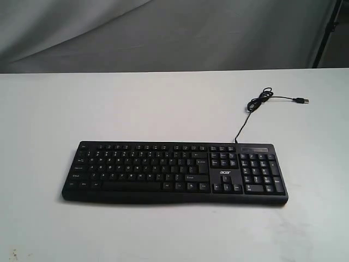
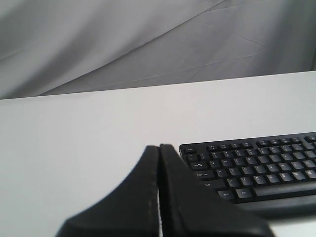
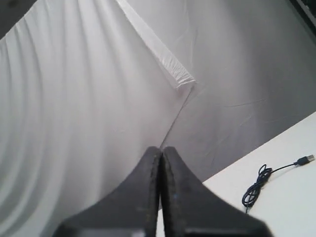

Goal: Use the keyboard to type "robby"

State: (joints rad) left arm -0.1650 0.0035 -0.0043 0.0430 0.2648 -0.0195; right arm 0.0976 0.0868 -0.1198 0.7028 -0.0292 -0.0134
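The black keyboard [image 1: 174,172] with white legends and an acer logo lies flat on the white table [image 1: 54,109], number pad toward the right. Its thin black USB cable [image 1: 260,101] coils behind it, with the plug lying free. Neither gripper shows in the exterior view. In the left wrist view my left gripper [image 2: 159,146] is shut with nothing in it, held off the keyboard's [image 2: 256,168] Esc corner. My right gripper [image 3: 161,148] is shut and empty, raised and facing the backdrop, with the cable coil [image 3: 256,186] on the table beyond it.
A grey cloth backdrop [image 1: 163,33] hangs behind the table's far edge. A dark stand [image 1: 330,33] rises at the back right. The white table top surrounds the keyboard on all sides.
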